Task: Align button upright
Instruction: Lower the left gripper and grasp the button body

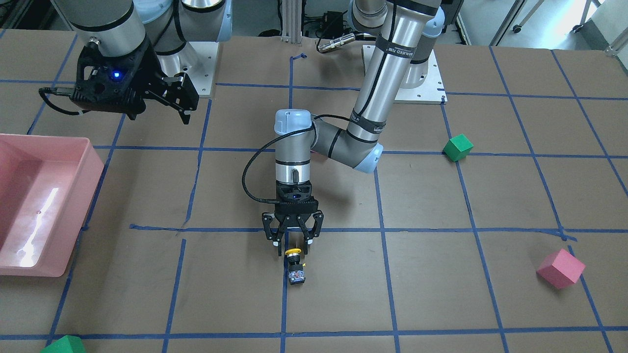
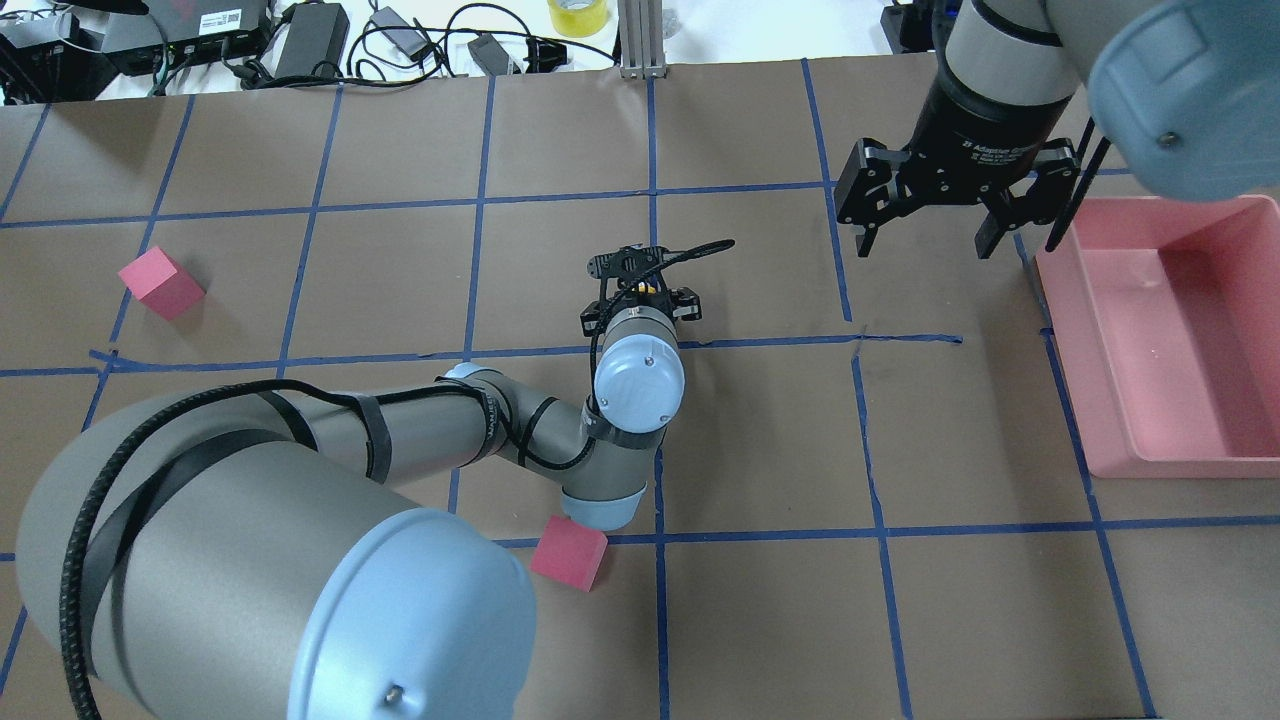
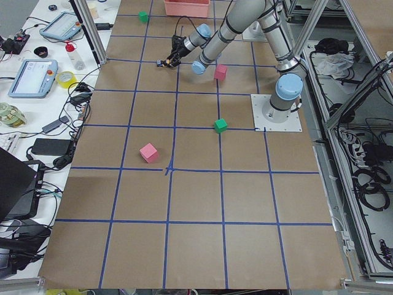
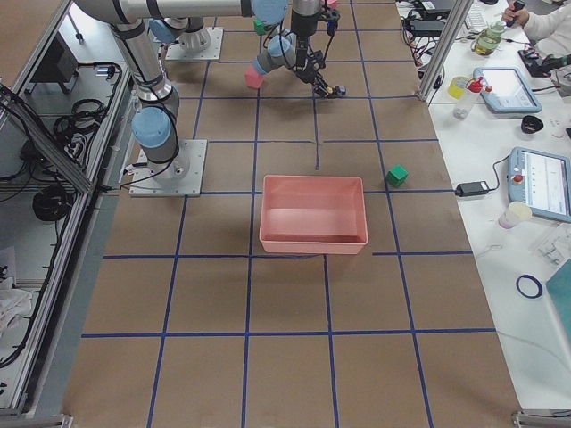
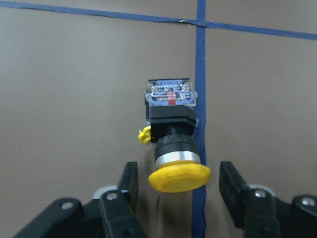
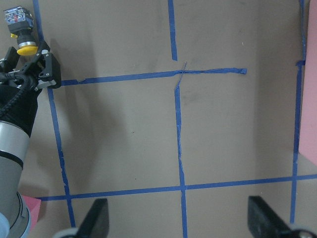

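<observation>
The button [image 1: 296, 267] lies on its side on the brown table beside a blue tape line, its yellow cap toward my left gripper. The left wrist view shows it close up [image 5: 171, 131], black body and clear contact block at the far end. My left gripper [image 1: 293, 243] is open and low over the table, one finger on each side of the yellow cap with a gap on both sides [image 5: 179, 179]. My right gripper [image 2: 928, 245] is open and empty, raised near the pink bin. The button also shows in the right wrist view [image 6: 20, 29].
A pink bin [image 2: 1180, 466] stands at the robot's right side. A green cube [image 1: 457, 147] and a pink cube [image 1: 561, 268] lie on the left arm's side. Another pink cube [image 2: 568, 552] lies under the left elbow. A green cube [image 1: 64, 344] sits at the table's far edge.
</observation>
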You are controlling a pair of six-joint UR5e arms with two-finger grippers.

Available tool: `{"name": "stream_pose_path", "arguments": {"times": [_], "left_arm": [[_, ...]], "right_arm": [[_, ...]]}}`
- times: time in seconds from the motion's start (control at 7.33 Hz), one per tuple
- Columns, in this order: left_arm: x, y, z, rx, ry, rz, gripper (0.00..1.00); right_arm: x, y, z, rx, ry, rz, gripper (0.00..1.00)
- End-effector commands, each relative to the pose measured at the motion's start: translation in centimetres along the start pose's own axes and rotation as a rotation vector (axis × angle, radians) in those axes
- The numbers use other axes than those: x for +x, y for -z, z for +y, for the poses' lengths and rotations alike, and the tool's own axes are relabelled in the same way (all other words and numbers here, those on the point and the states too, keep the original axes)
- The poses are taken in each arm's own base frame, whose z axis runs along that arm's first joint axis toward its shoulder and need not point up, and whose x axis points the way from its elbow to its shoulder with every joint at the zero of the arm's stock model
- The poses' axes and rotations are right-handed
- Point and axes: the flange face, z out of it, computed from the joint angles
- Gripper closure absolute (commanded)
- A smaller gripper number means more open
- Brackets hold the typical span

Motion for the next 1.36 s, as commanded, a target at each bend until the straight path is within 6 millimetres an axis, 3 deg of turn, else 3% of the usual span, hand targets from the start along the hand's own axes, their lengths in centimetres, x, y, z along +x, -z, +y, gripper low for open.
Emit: {"name": "stream_pose_path", "arguments": {"times": [0.0,0.14,0.27,0.41,0.68,0.82,1.23], "left_arm": [[0.0,-0.2,-0.2,0.011,-0.038,-0.012,0.36],[0.0,-0.2,-0.2,0.012,-0.04,-0.012,0.44],[0.0,0.0,-0.3,0.013,-0.044,-0.01,0.45],[0.1,0.3,-0.6,0.016,-0.058,-0.003,0.56],[0.3,1.3,-1.6,0.022,-0.122,0.012,0.59],[0.4,1.5,-1.8,-0.003,-0.13,0.003,0.68],[-0.6,3.8,-5.6,-0.078,-0.141,-0.047,0.68]], "right_arm": [[0.0,0.0,0.0,0.0,0.001,0.001,0.0],[0.0,-0.1,0.0,-0.001,0.001,0.004,0.0],[-0.1,0.0,0.0,0.0,0.004,0.002,0.0],[0.0,0.0,0.0,0.001,0.004,0.004,0.0],[0.0,-0.1,0.0,-0.001,0.005,0.006,0.0],[0.0,0.0,0.0,0.001,0.004,0.004,0.0],[0.0,0.0,0.0,0.001,0.005,0.005,0.0]]}}
